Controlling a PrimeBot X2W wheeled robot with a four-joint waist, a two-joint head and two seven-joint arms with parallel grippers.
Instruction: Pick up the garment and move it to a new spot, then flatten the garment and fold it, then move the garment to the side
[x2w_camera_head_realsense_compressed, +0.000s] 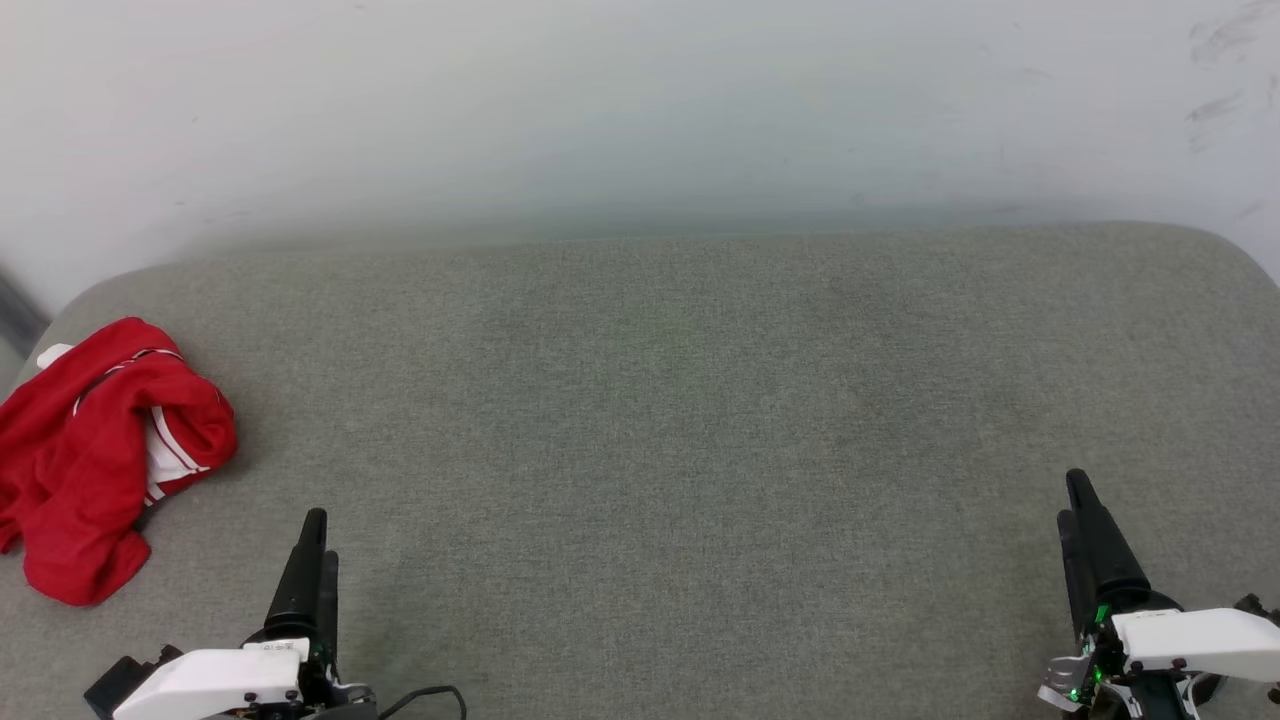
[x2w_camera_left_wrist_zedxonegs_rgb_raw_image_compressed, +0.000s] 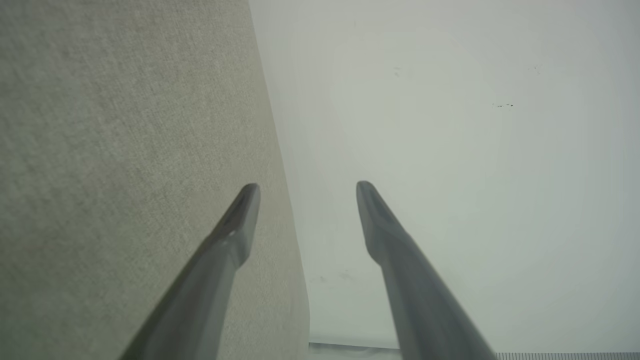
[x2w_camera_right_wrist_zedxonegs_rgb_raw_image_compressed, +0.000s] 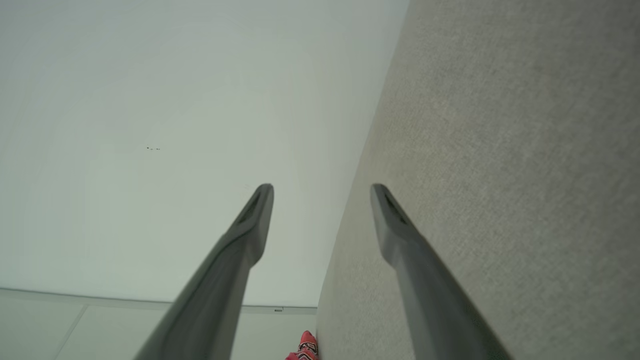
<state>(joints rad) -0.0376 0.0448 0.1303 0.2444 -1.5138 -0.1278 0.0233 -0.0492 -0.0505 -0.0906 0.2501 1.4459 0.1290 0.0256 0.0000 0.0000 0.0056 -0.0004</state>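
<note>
The garment (x2w_camera_head_realsense_compressed: 95, 455) lies at the far left edge of the upholstered surface (x2w_camera_head_realsense_compressed: 660, 420), with the wall (x2w_camera_head_realsense_compressed: 640, 110) behind it. The left gripper (x2w_camera_head_realsense_compressed: 322, 535) is near the garment's right, closer to the robot. The right gripper (x2w_camera_head_realsense_compressed: 1071, 495) is well apart at the near right.

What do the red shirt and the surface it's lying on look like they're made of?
The shirt looks like thin, soft knit cloth, matte, perhaps a sports jersey fabric: it lies crumpled in loose folds. The surface looks like grey-green woven upholstery, matte, with a fine visible weave; its rounded corners suggest padding underneath.
</note>
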